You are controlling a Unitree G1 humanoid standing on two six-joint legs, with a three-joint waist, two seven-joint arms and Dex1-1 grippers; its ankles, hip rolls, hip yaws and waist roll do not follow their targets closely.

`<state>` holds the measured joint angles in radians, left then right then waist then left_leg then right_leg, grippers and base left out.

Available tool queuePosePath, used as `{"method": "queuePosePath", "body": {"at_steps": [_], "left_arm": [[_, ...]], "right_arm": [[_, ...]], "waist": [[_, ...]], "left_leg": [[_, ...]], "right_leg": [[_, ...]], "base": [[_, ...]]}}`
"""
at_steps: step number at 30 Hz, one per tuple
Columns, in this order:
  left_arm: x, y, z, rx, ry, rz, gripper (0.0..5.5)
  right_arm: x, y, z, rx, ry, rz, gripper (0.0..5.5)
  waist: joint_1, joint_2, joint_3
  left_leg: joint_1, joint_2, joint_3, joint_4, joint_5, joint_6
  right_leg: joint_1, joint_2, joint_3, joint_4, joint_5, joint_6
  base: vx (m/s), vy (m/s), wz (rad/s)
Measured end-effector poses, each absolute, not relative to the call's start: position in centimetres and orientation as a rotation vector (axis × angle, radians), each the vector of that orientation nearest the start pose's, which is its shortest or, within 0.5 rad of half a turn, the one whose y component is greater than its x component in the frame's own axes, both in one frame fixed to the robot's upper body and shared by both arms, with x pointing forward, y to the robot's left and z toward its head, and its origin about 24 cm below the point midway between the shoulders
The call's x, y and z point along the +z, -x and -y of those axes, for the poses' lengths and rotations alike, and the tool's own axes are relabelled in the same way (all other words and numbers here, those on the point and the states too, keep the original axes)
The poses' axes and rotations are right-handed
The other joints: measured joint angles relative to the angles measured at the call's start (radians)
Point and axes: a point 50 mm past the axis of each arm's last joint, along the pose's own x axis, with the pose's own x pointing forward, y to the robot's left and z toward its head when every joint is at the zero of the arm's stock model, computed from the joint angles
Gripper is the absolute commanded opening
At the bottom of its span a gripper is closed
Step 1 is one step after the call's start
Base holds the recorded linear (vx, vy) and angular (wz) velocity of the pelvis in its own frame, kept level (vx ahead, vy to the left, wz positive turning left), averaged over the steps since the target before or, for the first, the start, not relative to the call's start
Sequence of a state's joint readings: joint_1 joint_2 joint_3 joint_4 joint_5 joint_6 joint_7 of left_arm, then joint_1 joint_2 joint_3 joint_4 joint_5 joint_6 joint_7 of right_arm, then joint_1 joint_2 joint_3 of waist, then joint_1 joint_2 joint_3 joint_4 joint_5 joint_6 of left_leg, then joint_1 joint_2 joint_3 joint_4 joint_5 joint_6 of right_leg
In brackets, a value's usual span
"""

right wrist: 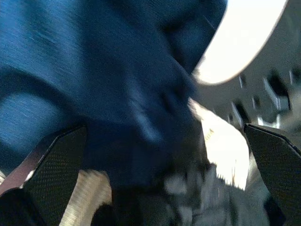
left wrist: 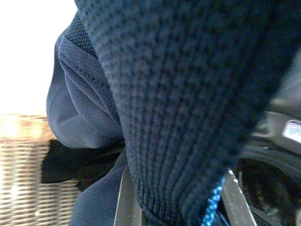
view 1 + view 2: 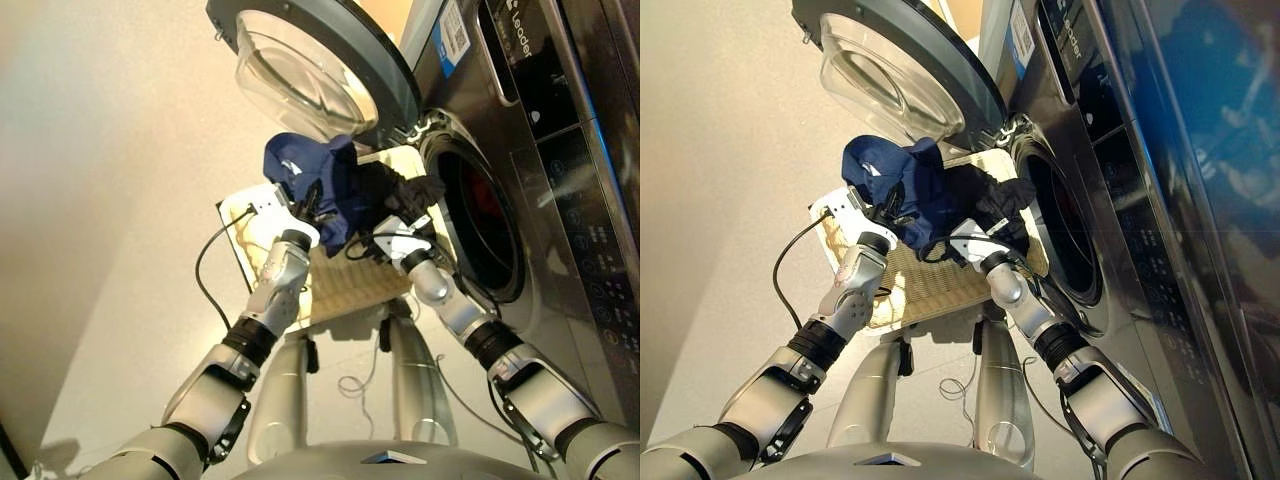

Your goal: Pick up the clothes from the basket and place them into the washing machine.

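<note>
Left gripper apparently clamped — right gripper spread.

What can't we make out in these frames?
- Left wrist view: the navy blue knit garment drapes over the left claw, hiding the grip point.
- Head views: the black fabric garment lies partly under the navy one, so its shape is unclear.
- The drum of the dark grey front-loading washing machine is too dark; the red patch inside is unidentifiable.
- The far part of the cream woven basket is covered by clothes.

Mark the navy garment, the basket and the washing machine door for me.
navy garment (image 3: 315,165), left eye view, upper bunched fold.
basket (image 3: 345,285), left eye view, bare woven base.
washing machine door (image 3: 300,70), left eye view, clear glass.
</note>
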<state>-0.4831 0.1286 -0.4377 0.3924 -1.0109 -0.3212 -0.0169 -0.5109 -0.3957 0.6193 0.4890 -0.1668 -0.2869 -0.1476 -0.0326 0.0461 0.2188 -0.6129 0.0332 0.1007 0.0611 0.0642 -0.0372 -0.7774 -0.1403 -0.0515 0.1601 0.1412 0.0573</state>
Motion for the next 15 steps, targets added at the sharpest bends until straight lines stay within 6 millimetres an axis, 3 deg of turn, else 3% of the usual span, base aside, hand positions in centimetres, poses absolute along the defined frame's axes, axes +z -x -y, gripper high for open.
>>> {"method": "queuePosePath", "body": {"at_steps": [15], "left_arm": [[10.3, -30.4, -4.7, -0.524, 0.913, 0.103, 0.0]], "right_arm": [[8.2, -32.5, 7.9, 0.534, 0.923, 0.427, 5.5]], "waist": [[0.036, 0.054, -0.034]], "left_leg": [[0.007, -0.003, -0.01, 0.0, 0.001, 0.002]], "right_leg": [[0.007, -0.004, -0.006, 0.016, -0.006, 0.001]], "base": [[0.0, 0.0, 0.0]]}}
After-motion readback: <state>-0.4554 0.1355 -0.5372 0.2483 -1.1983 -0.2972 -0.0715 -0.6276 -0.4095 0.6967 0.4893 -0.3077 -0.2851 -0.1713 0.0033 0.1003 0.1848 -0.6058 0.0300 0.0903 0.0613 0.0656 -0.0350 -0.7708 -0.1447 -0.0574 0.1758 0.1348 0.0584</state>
